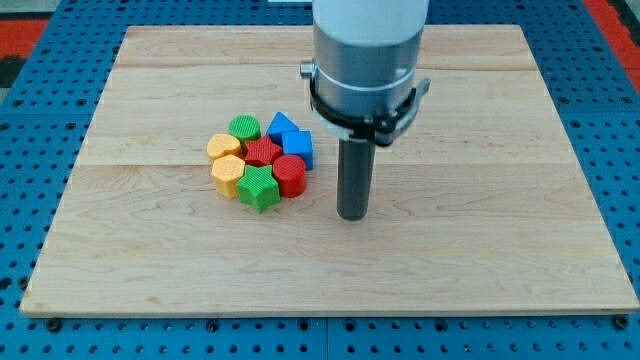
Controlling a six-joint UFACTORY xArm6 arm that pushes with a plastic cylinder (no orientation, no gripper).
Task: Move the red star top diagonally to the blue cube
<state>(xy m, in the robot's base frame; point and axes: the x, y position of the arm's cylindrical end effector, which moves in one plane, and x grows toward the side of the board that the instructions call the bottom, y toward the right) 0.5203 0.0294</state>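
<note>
Camera view: end effector (350, 215), a bare rod holding nothing, stands on the bench (480, 260). Red star (262, 152) lies to its left, touching blue cube (298, 146), inside a tight cluster.

Board: the wooden board (480, 110) fills most of the view and lies on a pegboard table (40, 335).
Cluster: all blocks sit packed together, touching, left of the view's centre.
Top row: green cylinder (244, 128) at the left, blue triangle block (281, 125) to its right.
Middle row: orange block (222, 146) at the left, red star (262, 152) in the centre, blue cube (297, 146) at the right.
Bottom row: yellow block (227, 174) at the left, green star (259, 187) lowest, red cylinder (290, 174) at the right.
Star and cube: the red star touches the blue cube's left side.
My tip: my tip (350, 215) rests right of the cluster, near the red cylinder but apart from it.
</note>
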